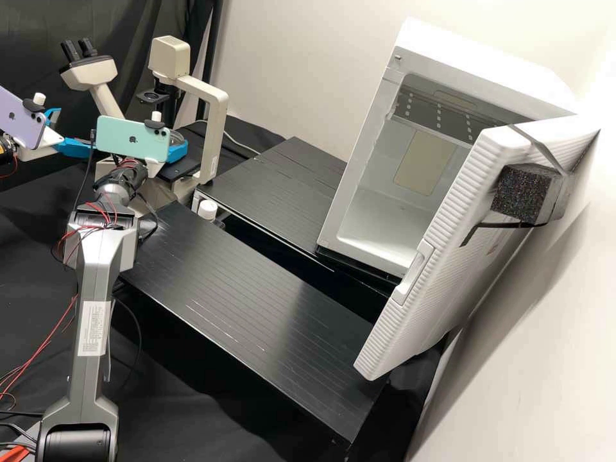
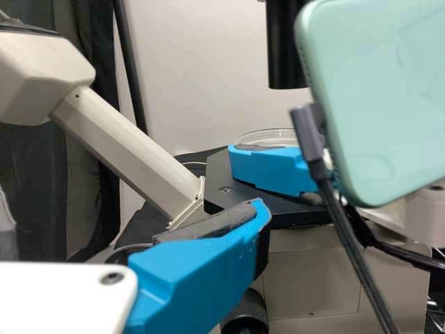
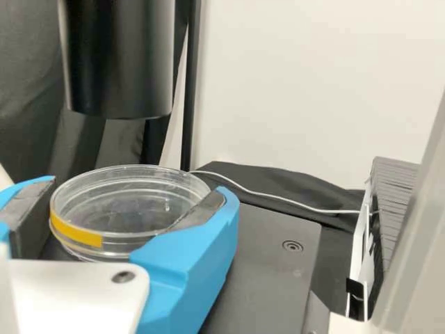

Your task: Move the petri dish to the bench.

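Though it is clear, the petri dish (image 3: 131, 209) has a yellow strip (image 3: 75, 232).

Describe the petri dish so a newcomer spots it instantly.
Find the cream microscope. At its dark stage, below the black cylinder, look between the blue fingers of the right gripper. The petri dish is the clear, round, shallow item with a yellow strip on its side, unlike the opaque microscope parts around it.
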Robot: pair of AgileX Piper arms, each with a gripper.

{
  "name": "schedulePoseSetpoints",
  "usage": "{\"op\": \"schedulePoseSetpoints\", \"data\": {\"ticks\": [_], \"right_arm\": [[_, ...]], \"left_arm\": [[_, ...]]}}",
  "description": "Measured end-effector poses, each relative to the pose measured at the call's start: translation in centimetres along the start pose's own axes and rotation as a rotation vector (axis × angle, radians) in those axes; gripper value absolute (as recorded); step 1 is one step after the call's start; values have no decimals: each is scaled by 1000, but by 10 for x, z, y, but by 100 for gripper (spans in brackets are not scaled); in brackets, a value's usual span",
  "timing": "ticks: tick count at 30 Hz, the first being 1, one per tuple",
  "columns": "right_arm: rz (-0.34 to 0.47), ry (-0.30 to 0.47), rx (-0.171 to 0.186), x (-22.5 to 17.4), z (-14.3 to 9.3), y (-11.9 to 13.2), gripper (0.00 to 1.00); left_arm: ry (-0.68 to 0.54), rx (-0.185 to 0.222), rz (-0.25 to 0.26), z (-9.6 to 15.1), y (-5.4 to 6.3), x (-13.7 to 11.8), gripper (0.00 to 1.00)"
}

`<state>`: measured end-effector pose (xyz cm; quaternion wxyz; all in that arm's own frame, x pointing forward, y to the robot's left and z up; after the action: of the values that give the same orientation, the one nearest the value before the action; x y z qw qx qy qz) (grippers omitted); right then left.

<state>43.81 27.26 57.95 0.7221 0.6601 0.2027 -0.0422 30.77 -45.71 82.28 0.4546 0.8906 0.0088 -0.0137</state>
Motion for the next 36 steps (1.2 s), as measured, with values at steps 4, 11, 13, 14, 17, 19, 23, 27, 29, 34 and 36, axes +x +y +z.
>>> {"op": "schedulePoseSetpoints", "data": {"ticks": [4, 11, 13, 14, 17, 19, 23, 27, 29, 34, 36], "right_arm": [[1, 5, -15, -12, 5, 8, 0], [65, 15, -42, -47, 10, 34, 0], [88, 22, -47, -65, 12, 44, 0], [88, 18, -51, -73, 15, 44, 0], [123, 34, -66, -97, 17, 53, 0], [153, 39, -79, -116, 22, 57, 0], [212, 33, -107, -153, 35, 64, 0], [277, 12, -143, -195, 56, 70, 0], [304, -4, -146, -213, 66, 76, 0], [393, -46, -149, -252, 92, 90, 0], [422, -77, -150, -268, 105, 94, 0]], "left_arm": [[0, 0, 0, 0, 0, 0, 100], [0, 0, 0, 0, 0, 0, 100], [0, 0, 0, 0, 0, 0, 100], [0, 0, 0, 0, 0, 0, 100], [0, 0, 0, 0, 0, 0, 100], [0, 0, 0, 0, 0, 0, 100], [0, 0, 0, 0, 0, 0, 100], [0, 0, 0, 0, 0, 0, 100], [0, 0, 0, 0, 0, 0, 100], [0, 0, 0, 0, 0, 0, 100], [0, 0, 0, 0, 0, 0, 100]]}}
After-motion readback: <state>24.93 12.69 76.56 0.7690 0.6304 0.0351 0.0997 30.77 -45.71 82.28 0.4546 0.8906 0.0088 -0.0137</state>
